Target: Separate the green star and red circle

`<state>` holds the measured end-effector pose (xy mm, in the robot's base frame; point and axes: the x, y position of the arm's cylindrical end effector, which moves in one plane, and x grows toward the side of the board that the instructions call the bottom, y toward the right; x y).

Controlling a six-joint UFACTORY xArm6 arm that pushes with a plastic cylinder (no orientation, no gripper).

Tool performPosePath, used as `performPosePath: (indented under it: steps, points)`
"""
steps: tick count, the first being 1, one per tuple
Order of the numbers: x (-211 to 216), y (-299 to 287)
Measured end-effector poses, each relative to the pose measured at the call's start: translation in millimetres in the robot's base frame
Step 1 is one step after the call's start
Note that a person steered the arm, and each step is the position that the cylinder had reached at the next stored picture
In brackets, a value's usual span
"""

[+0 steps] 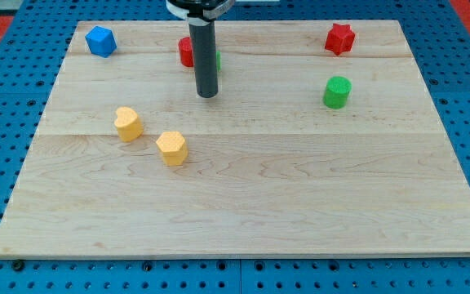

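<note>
Near the top edge of the wooden table [243, 204], my rod stands upright with my tip [207, 95] resting on the wood. I have no opening or closing end effector, only this rod, and it holds nothing.

Taking my tip as the landmark: just above it and slightly to the view's left sits the red circle [185, 51], half covered by the rod. Just above it and slightly to the view's right, a thin green sliver [217, 60] shows past the rod's edge; I judge this to be the green star, though its shape cannot be made out. The two appear very close together, perhaps touching, but the rod hides the gap.

Farther away from my tip: a blue block [100, 41] to the upper left, a red star [340, 38] to the upper right, a green cylinder [337, 92] to the right, and two yellow blocks [128, 123] [172, 148] to the lower left.

The risk from here: both target blocks sit close to the table's top edge, so a push straight upward could drive one or both off it. Entering off-centre could shove the pair along together instead of splitting them.

The arm above the rod is cut off by the view's top.
</note>
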<state>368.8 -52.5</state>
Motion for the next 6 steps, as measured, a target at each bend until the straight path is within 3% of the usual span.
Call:
performPosePath:
  steps: [1, 3, 4, 6]
  points:
    - [-17, -89]
    - [-121, -63]
    - [-146, -52]
    - [-31, 42]
